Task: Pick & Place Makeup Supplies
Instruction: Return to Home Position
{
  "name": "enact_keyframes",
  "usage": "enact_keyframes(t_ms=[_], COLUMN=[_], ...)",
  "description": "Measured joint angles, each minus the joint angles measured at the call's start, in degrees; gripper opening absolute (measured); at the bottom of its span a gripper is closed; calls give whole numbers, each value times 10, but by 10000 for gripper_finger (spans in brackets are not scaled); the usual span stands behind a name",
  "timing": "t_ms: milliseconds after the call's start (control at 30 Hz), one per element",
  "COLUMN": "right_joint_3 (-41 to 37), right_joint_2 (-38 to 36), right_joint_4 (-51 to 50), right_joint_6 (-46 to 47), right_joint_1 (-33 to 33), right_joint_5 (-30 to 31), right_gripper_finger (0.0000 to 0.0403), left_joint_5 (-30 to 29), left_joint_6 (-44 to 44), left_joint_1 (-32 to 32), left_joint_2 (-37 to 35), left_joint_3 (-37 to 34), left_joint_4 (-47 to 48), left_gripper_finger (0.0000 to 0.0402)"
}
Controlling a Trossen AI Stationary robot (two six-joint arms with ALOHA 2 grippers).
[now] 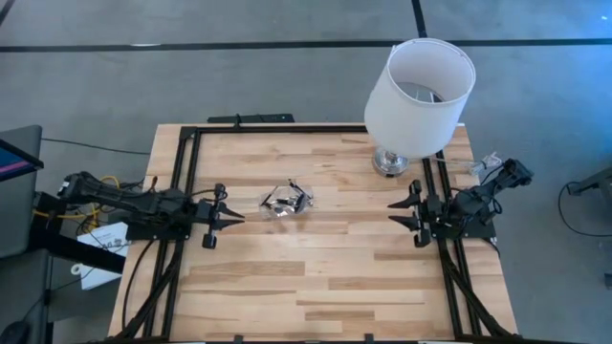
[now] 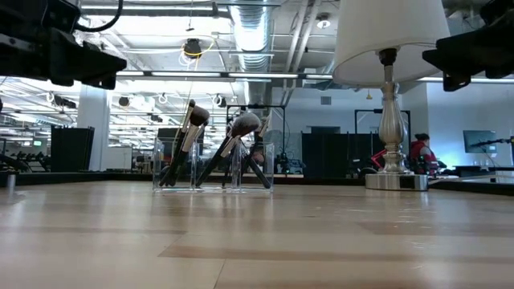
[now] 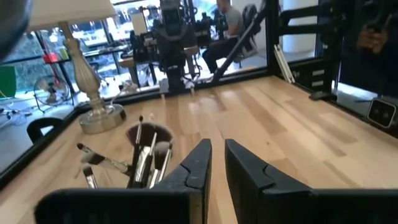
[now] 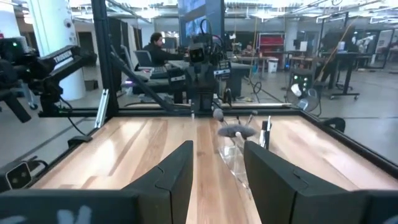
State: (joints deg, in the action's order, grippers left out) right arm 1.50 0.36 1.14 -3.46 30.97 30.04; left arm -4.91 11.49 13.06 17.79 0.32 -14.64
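Your left arm [image 1: 124, 205] and right arm [image 1: 478, 196] are both black. Yellow wires [image 1: 93, 218] loop along the left one. Its fingers [image 3: 193, 168] are dark, flat and pointy.

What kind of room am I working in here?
Probably an open-plan lab or workshop: exposed ceiling ducts, a framed wooden table, and a person seated at a desk beyond it.

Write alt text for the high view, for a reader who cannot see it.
A clear organizer holding the makeup brushes stands on a wooden table between the left gripper and the right gripper, which point inward from opposite sides. A white-shaded lamp stands at the table's upper right corner.
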Motion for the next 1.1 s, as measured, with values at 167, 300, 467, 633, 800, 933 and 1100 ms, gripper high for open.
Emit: enact_keyframes(t_ms=[167,300,467,633,800,933,1100], right_joint_3=[0,0,0,0,0,0,0], right_joint_2=[0,0,0,0,0,0,0], right_joint_4=[0,-1,-1,-1,-2,-2,-2], right_joint_6=[40,52,50,50,50,50,50], right_joint_1=[0,0,0,0,0,0,0], right_joint_5=[0,-1,-1,-1,-1,-1,-1], right_gripper_finger=[134,133,134,133,134,133,134], left_joint_5=[0,0,0,0,0,0,0], left_joint_6=[0,0,0,0,0,0,0], left_joint_1=[0,0,0,0,0,0,0], left_joint_2=[20,29,30,30,30,30,30], left_joint_3=[0,0,0,0,0,0,0], left_joint_4=[-1,-1,-1,-2,-3,-4,-5], left_gripper_finger=[44,44,44,44,44,44,44])
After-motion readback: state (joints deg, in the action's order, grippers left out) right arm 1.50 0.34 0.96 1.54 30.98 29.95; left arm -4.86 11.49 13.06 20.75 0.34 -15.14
